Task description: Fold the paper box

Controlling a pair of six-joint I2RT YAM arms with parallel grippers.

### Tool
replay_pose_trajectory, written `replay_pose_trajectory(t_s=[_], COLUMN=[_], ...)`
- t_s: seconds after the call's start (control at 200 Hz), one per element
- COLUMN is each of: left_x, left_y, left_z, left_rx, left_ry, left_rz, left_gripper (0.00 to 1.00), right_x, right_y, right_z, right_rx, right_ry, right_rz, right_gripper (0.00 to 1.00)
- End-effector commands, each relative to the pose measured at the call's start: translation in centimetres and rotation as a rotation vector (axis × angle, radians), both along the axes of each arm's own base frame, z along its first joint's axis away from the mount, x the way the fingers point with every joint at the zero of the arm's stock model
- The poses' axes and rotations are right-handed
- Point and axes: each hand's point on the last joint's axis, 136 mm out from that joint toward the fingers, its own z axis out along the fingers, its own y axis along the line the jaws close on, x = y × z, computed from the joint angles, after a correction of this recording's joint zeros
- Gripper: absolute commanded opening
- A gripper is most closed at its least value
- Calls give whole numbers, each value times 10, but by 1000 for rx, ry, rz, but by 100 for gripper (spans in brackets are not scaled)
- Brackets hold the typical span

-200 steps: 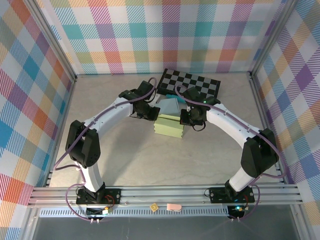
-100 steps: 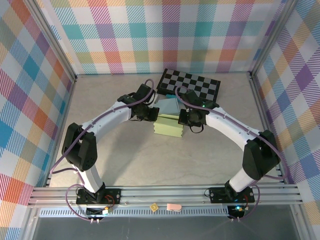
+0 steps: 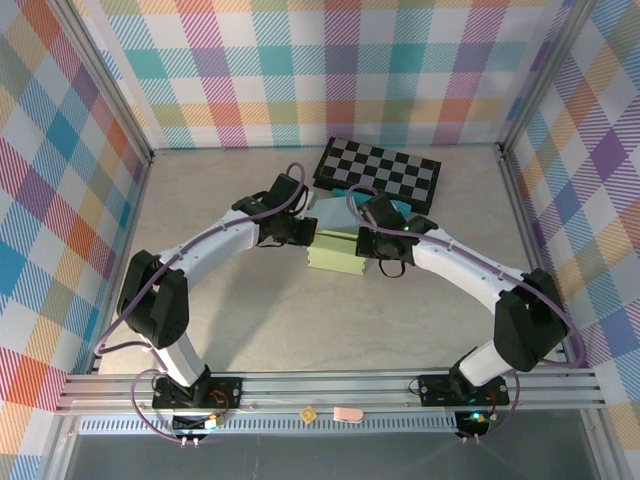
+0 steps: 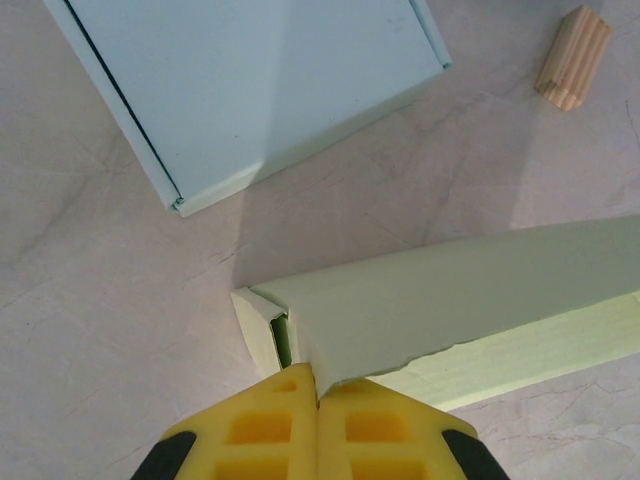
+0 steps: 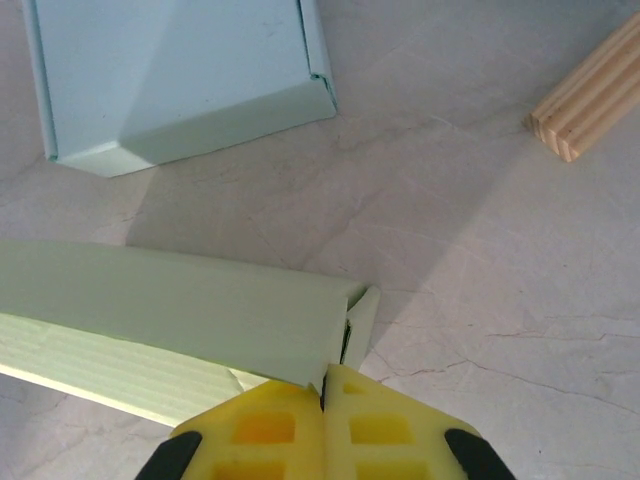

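Marbled tabletop (image 3: 250,300) is carrying the green paper box (image 3: 338,252) just in front of the checkerboard (image 3: 385,170), and you're pinching its lid (image 4: 450,290) at both ends, left gripper (image 4: 318,395) and right gripper (image 5: 325,395) clamped closed, probably to fold it down evenly.

left gripper (image 4: 318,386) pinched tight, right gripper (image 5: 323,386) pinched tight, both angled down, facing inward

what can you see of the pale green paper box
The pale green paper box is matte card, long and shallow, lying flat on the marble-look table with a light blue box behind it. Its lid panel slopes over the tray, not yet tucked, with a side flap standing at each end. The left tool and right tool, both shut, pinch the lid's free edge at its two ends.
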Motion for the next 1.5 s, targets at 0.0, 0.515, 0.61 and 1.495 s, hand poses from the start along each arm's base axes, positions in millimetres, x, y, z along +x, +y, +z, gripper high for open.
replay_pose_trajectory(t_s=[0.0, 0.515, 0.61, 1.495], left_x=[-25, -30, -32, -34], left_y=[2, 2, 6, 6], left_z=[-23, -47, -50, -50], left_rx=[27, -8, 3, 37], left_ry=[82, 36, 35, 27], left_rz=[-14, 23, 32, 41], left_gripper=[3, 5, 5, 4], right_x=[-17, -29, -30, -60], right_y=[-1, -1, -3, 13], right_z=[-21, -42, -44, 65], right_rx=[-40, -99, -112, 495], right_ry=[30, -49, -40, 181], right_rz=[55, 120, 117, -222], right_gripper=[0, 0, 0, 86])
